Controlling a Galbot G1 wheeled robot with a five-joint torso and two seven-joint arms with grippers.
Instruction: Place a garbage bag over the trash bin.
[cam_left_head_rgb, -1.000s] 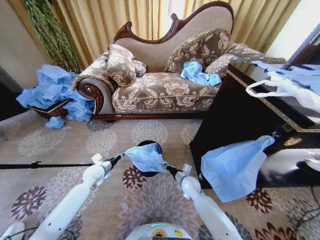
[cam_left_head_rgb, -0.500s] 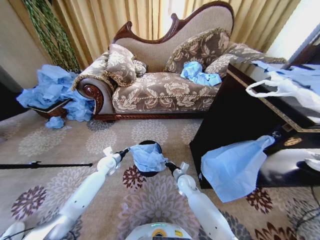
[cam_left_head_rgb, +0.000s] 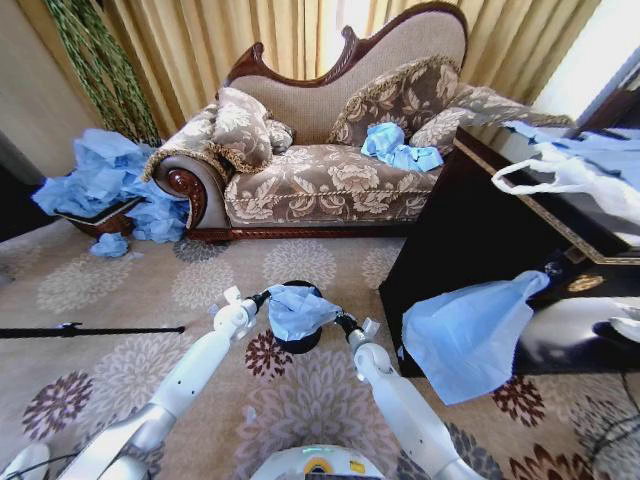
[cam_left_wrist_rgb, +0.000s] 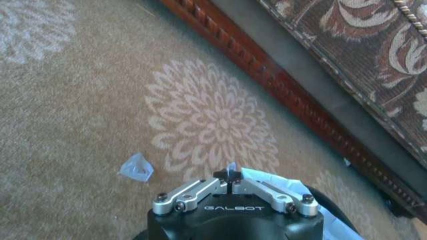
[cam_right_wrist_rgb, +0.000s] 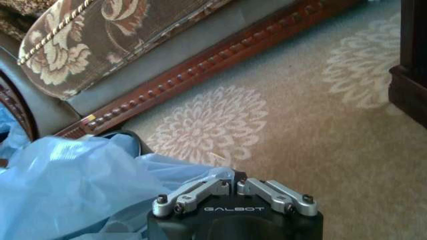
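A light-blue crinkly garbage bag (cam_left_head_rgb: 298, 308) is stretched between my two grippers above the small black trash bin (cam_left_head_rgb: 300, 342) on the carpet. The bag covers most of the bin's mouth; a dark arc of rim shows behind it. My left gripper (cam_left_head_rgb: 262, 297) is shut on the bag's left edge, and the left wrist view shows its fingertips (cam_left_wrist_rgb: 230, 179) pinched on the plastic (cam_left_wrist_rgb: 280, 182). My right gripper (cam_left_head_rgb: 340, 320) is shut on the bag's right edge. In the right wrist view, the bag (cam_right_wrist_rgb: 80, 185) billows beside that gripper (cam_right_wrist_rgb: 235, 182), with the bin's rim (cam_right_wrist_rgb: 137, 142) just beyond.
An ornate sofa (cam_left_head_rgb: 320, 180) stands behind the bin with blue bags on its seat. A big heap of blue bags (cam_left_head_rgb: 105, 185) lies at the left. A dark table (cam_left_head_rgb: 480, 250) at the right carries a draped blue bag (cam_left_head_rgb: 465, 335) and a white bag (cam_left_head_rgb: 570, 180). A black cable (cam_left_head_rgb: 90, 330) crosses the carpet.
Both arms have reached forward and drawn closer together, carrying the bag away from me until it sits over the bin's mouth.
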